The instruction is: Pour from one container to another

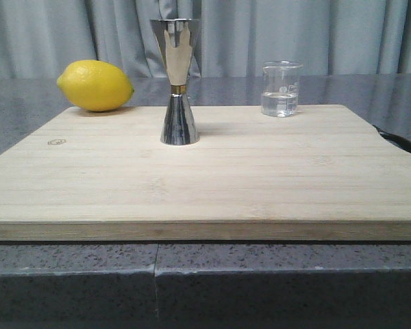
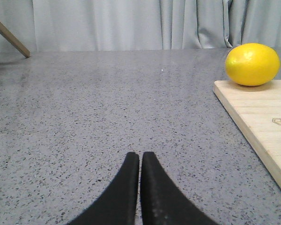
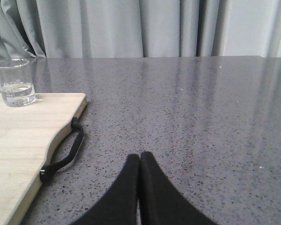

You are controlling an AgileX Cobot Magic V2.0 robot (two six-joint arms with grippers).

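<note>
A small clear glass beaker [image 1: 281, 89] holding a little clear liquid stands upright at the back right of the wooden cutting board [image 1: 205, 178]; the right wrist view shows the beaker [image 3: 15, 82] too. A tall steel hourglass jigger [image 1: 177, 82] with a gold band stands upright near the board's back middle. My left gripper [image 2: 140, 157] is shut and empty over the grey counter, left of the board. My right gripper [image 3: 140, 157] is shut and empty over the counter, right of the board. Neither gripper appears in the front view.
A yellow lemon [image 1: 95, 86] lies at the board's back left corner, also seen as the lemon [image 2: 252, 64] from the left wrist. A black strap handle [image 3: 65, 150] hangs off the board's right edge. Grey curtains [image 1: 315, 34] close off the back.
</note>
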